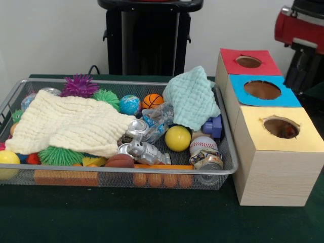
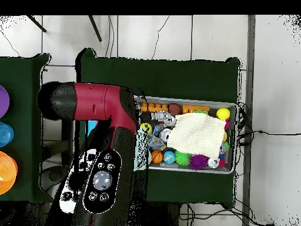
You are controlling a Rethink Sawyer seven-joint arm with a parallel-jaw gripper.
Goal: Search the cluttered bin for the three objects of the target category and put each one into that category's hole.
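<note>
From the front, no printed fabric bundle shows in the wire-mesh bin [image 1: 15,96]; any left lie hidden, perhaps under the cream cloth [image 1: 71,124] or mint-green cloth [image 1: 192,98]. Something reddish sits inside the yellow-topped box's hole [image 1: 281,127], right of the bin.

Overhead, the arm [image 2: 106,147] hides most of the boxes; the claw's state cannot be told.

The green-clothed table [image 1: 152,223] carries the cluttered bin [image 1: 116,173] beside three wooden boxes [image 1: 276,167].
</note>
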